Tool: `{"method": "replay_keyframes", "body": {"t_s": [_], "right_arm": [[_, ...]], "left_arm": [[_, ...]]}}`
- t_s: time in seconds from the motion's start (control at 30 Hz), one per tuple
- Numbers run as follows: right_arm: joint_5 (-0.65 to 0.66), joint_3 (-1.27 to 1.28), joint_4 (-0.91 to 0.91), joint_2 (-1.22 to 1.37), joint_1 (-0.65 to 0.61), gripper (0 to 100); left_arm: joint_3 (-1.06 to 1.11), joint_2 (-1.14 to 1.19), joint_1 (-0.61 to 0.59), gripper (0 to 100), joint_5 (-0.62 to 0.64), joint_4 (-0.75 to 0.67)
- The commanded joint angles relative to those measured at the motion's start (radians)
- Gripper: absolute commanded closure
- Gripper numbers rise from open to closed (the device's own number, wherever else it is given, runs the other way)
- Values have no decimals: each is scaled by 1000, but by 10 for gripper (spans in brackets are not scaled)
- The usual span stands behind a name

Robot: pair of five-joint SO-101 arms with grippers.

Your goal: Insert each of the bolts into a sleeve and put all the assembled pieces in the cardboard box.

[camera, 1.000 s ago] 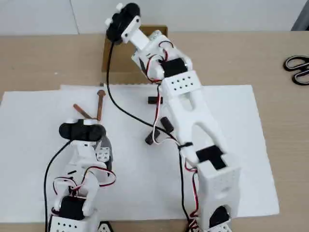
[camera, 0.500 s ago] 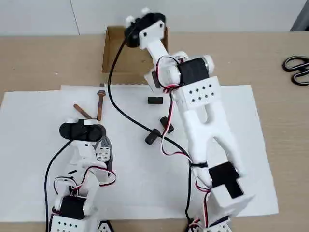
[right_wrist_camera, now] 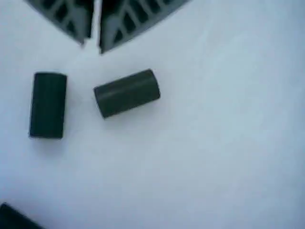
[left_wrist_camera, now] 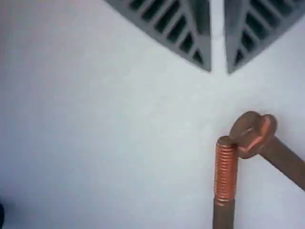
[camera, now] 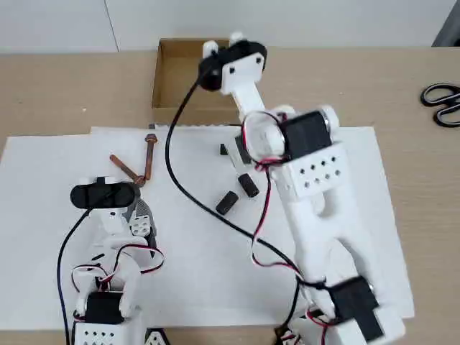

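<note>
Bright, even light from overhead falls on the white paper sheet [camera: 43, 237]. On that sheet the white plastic right arm [camera: 316, 187] and the black cylindrical sleeves [right_wrist_camera: 126, 93] lay only faint, soft-edged shadows, and the copper-brown threaded bolt [left_wrist_camera: 225, 167] catches a pale sheen along its threads.

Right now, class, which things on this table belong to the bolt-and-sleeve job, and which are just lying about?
Job: two copper-coloured metal bolts; three black cylindrical sleeves; brown cardboard box.
Lying about: black-handled scissors; white paper sheet.
</note>
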Motion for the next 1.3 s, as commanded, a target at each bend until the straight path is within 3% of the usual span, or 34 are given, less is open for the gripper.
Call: {"method": "replay_keyframes", "body": {"t_s": [0.0, 0.3, 0.73, 1.27], "right_arm": [[-9, 71, 1, -45, -7, 992], [81, 152, -18, 182, -5, 922], [245, 150, -189, 380, 82, 838], [252, 149, -277, 521, 76, 840]], "left_arm": [[-4, -11, -3, 994, 3, -6], [-4, -11, 0, 994, 3, -6], [-4, -11, -2, 994, 3, -5], [-4, -11, -2, 994, 3, -5]]}}
